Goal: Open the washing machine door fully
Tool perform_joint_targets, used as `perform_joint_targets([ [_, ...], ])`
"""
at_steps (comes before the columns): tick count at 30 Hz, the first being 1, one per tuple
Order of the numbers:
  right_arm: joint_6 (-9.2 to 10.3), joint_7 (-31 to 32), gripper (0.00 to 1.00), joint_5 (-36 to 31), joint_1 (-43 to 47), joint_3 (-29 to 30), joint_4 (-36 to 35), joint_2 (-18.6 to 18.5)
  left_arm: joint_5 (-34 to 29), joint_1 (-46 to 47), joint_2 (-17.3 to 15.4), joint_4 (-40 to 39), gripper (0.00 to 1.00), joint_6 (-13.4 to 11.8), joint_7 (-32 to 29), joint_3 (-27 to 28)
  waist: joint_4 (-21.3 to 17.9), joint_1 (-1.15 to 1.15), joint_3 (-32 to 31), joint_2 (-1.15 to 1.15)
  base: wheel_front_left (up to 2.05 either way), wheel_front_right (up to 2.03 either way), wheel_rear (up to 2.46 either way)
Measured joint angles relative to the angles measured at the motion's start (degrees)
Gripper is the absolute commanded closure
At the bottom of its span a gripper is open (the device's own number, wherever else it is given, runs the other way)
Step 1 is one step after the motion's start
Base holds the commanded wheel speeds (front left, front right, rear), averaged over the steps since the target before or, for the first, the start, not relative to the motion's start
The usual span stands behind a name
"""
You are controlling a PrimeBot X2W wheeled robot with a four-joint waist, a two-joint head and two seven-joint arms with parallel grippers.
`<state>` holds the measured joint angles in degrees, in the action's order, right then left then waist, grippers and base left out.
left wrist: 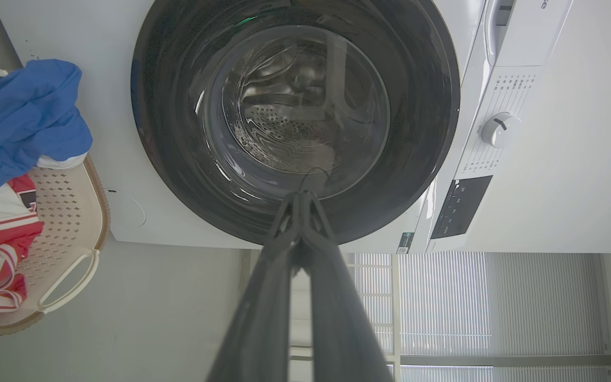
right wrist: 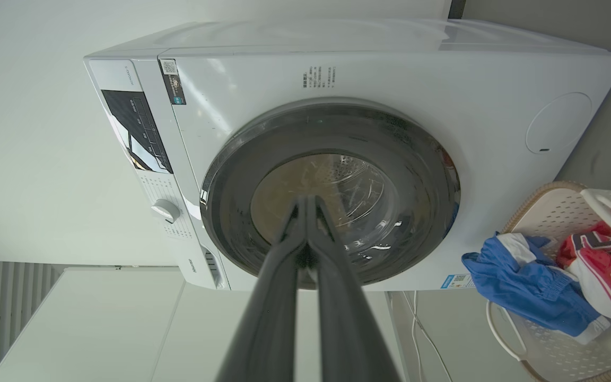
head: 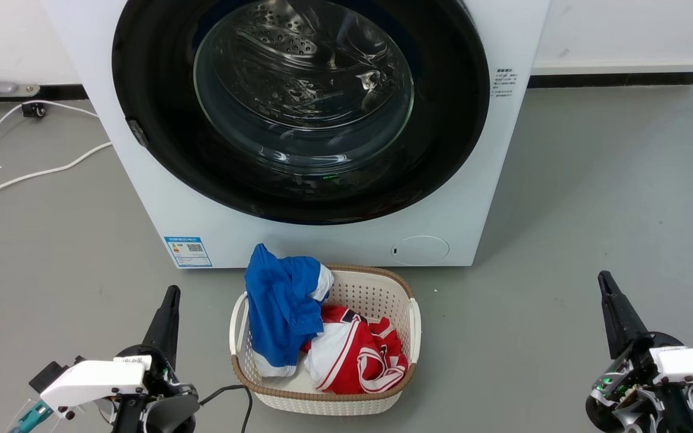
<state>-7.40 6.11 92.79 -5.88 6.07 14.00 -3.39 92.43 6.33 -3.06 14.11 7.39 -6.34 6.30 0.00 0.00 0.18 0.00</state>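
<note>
step: reach pending | washing machine door (head: 298, 198) shut | left gripper (head: 171, 293), right gripper (head: 604, 279) pinched together, empty, well clear | next: door rim to be hooked, swung

basket (head: 376, 294) blocks floor (head: 563, 210) before washing machine door (head: 443, 120) | flanks free

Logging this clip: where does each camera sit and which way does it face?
Head view: on the head, facing forward and down at the washing machine, its shut washing machine door and the laundry basket; left claw and right claw at bottom corners.
Left wrist view: on the left wrist, facing the door along the shut left claw, rolled sideways.
Right wrist view: on the right wrist, facing the door along the shut right claw, rolled the opposite way.
Shared: door and basket in all three.
</note>
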Motion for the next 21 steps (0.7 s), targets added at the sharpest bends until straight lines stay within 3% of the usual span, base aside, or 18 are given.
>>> perform_joint_targets([
  [21,0.0,0.07,1.0,-0.08,-0.01,0.14,0.01,0.08,-0.08,0.0,0.03,0.0,1.0,0.0,-0.04,0.05,0.0,0.0,0.0,0.0,0.0,0.0,0.0],
])
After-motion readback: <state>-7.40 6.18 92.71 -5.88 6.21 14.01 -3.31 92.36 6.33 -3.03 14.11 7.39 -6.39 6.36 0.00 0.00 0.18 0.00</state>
